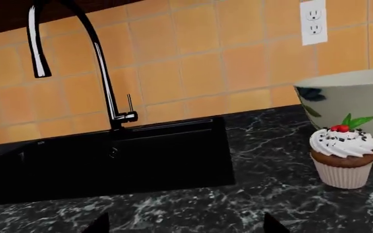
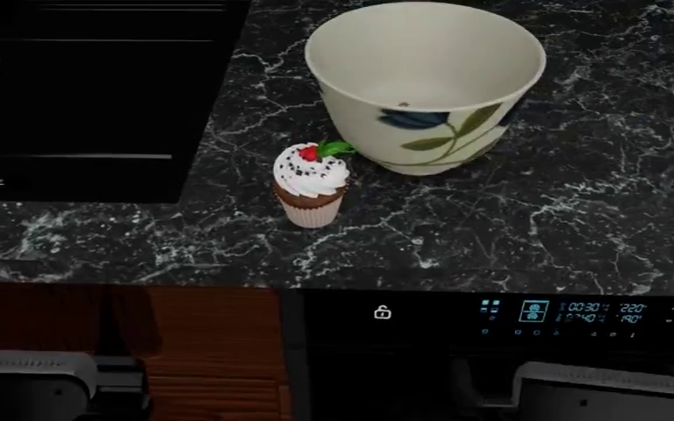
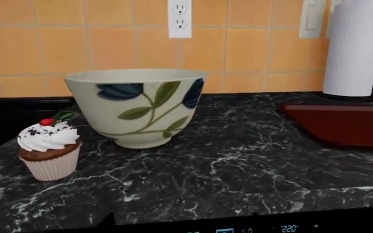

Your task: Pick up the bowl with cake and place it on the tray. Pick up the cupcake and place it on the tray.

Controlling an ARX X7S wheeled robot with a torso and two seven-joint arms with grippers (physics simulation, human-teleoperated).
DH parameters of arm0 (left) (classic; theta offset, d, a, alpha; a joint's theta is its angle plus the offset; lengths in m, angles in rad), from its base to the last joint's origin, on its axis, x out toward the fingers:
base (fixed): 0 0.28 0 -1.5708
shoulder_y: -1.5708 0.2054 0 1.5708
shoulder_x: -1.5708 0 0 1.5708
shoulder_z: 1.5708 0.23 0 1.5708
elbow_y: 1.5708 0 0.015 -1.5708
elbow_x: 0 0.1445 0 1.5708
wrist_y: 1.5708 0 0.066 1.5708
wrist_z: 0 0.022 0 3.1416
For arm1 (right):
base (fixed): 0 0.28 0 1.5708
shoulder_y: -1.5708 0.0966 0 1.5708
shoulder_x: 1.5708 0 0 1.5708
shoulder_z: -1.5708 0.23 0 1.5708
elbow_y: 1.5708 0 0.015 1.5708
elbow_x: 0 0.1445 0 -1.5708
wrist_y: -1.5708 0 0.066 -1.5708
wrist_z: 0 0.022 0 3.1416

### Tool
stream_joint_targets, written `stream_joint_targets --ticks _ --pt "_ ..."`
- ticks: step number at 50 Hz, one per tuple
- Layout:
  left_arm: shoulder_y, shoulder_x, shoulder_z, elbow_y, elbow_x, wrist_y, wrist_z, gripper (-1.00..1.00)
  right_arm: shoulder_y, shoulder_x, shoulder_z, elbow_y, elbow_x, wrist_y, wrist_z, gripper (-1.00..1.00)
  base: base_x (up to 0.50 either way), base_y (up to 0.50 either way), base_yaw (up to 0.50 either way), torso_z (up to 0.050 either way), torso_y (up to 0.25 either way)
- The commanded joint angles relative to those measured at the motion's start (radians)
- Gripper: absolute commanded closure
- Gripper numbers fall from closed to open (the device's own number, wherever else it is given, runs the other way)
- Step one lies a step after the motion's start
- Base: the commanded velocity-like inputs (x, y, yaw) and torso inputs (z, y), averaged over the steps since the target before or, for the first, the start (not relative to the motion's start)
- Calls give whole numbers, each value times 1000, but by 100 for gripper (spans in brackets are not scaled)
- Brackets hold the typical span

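A: On the dark marbled tabletop (image 2: 548, 219), what stands where?

B: The bowl (image 2: 427, 83) sits upright toward the back, flower and leaves facing the robot. The cupcake (image 2: 310, 186) stands just in front of it on the robot's left, very close to the bowl's foot; whether they touch I cannot tell.

A: And the cake?

B: Only a tiny dark speck shows low inside the bowl in the head view, too small to make out.

A: The tray?

B: The tray (image 3: 345, 122) lies on the robot's right, apart from the bowl, with a white cylinder (image 3: 356, 46) standing behind it against the tiled wall (image 3: 109, 43).

A: Anything on the other side?

B: A black sink (image 1: 109, 160) with a curved faucet (image 1: 102, 73), left of the cupcake.

A: The fingers?

B: Only two dark tips of the left fingers (image 1: 99, 224) show at the edge of the left wrist view, apart, holding nothing. The right gripper shows as a grey shape at the bottom right of the head view.
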Motion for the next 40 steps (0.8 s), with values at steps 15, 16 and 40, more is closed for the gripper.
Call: stream_joint_targets --ticks 15,16,40 --pt "-111 -17 -37 115 -80 -235 75 -100 107 19 -49 -114 -55 154 83 -100 59 -346 0 0 0" --pt "-115 -14 -44 122 -87 -244 76 -100 115 16 -45 -118 -49 170 84 -100 0 0 0 0 0" --pt "-96 -35 -83 134 -153 -259 75 -100 134 32 -52 -160 -23 179 97 -100 350 -80 0 0 0"
